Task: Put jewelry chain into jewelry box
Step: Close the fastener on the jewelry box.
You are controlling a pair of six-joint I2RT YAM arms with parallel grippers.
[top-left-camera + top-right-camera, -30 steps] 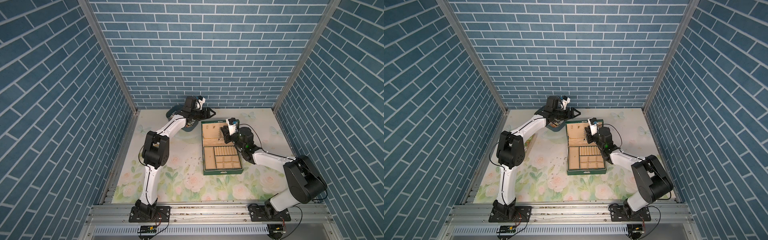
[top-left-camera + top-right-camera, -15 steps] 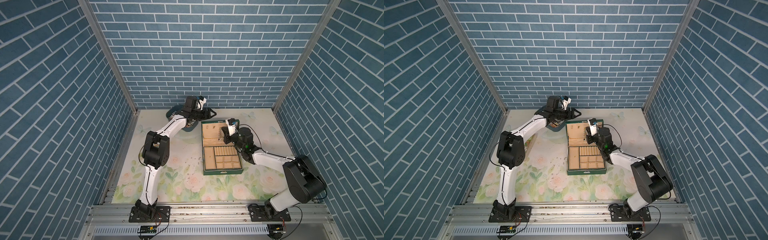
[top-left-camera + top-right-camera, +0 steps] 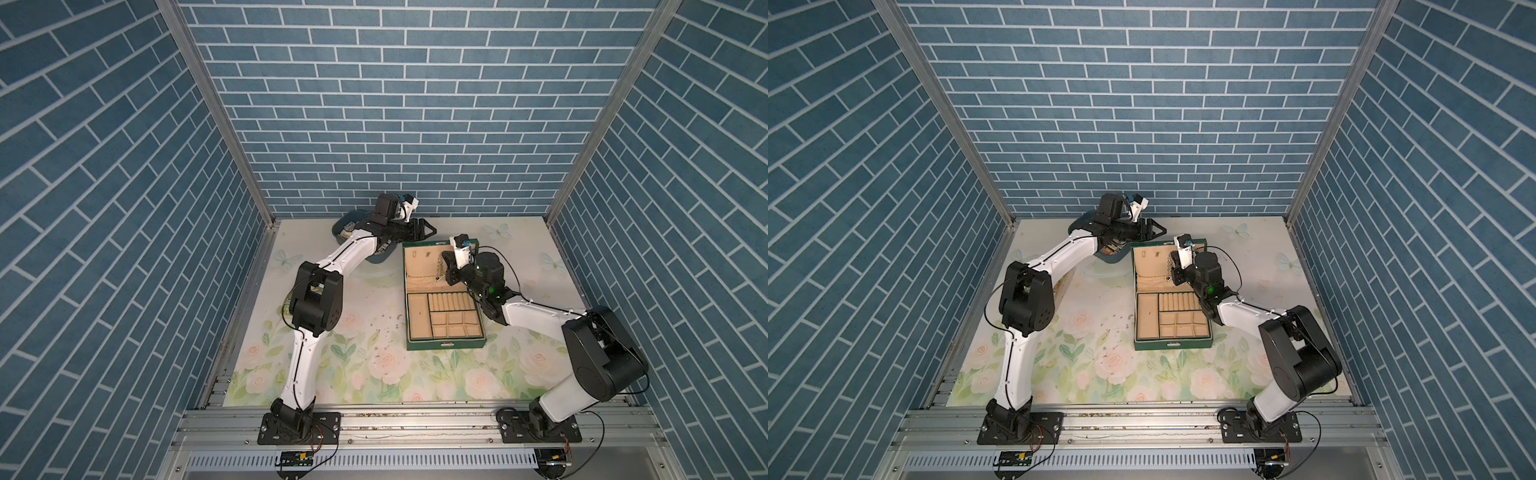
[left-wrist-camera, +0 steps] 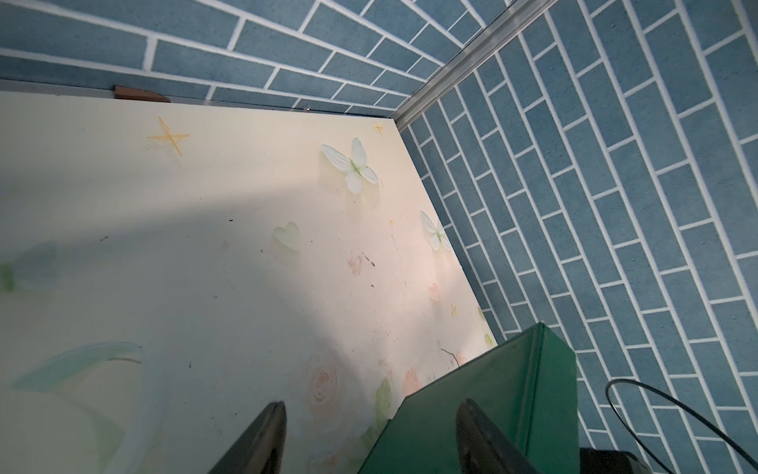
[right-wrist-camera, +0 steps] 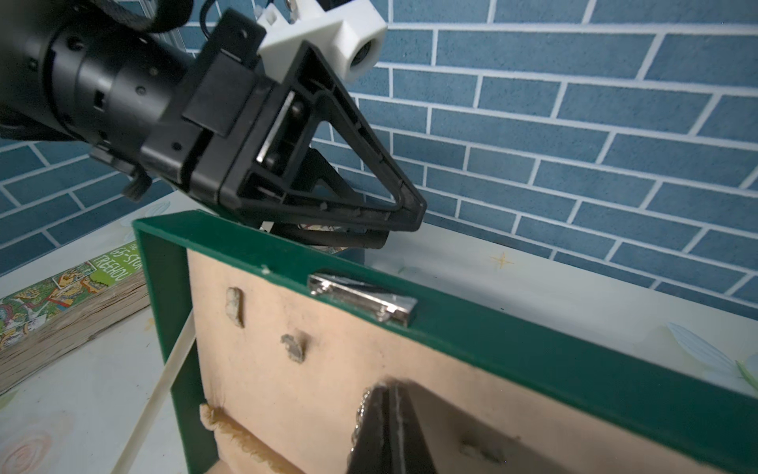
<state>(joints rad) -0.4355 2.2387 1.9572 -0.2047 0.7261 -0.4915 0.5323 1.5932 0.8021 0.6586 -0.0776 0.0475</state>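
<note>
Shows the jewelry box (image 3: 445, 344) lying open on the floral mat (image 3: 357, 374), a little toward 3 o'clock from the mat's middle, with the lid raised at the 12 o'clock end and the beige compartments toward 6 o'clock

Finds the right gripper (image 5: 389, 392) in front of the lid's beige lining, reaching in from 4 o'clock, jaws pressed flat together and pinching the jewelry chain (image 5: 360, 412)

Catches pale links bunched along one side of the closed fingers in the right wrist view

Puts the chain in both top views as a thin strand hanging down before the lining, above the box's 12 o'clock half, at (image 3: 439, 268); cannot tell whether its lower end touches the lining or the pocket below

Places the left gripper (image 3: 424, 230) just behind the lid's top edge, at 12 o'clock of the box, fingers (image 4: 262, 435) spread apart and gripping nothing, one of them over the lid's green outer face

Notes a small metal clasp (image 5: 361, 296) on the lid's rim

Leaves a blue-grey bin (image 3: 348, 217) at 10 o'clock of the box, partly under the left arm, and a picture book (image 5: 61, 295) flat on the mat at 9 o'clock of the lid
</note>
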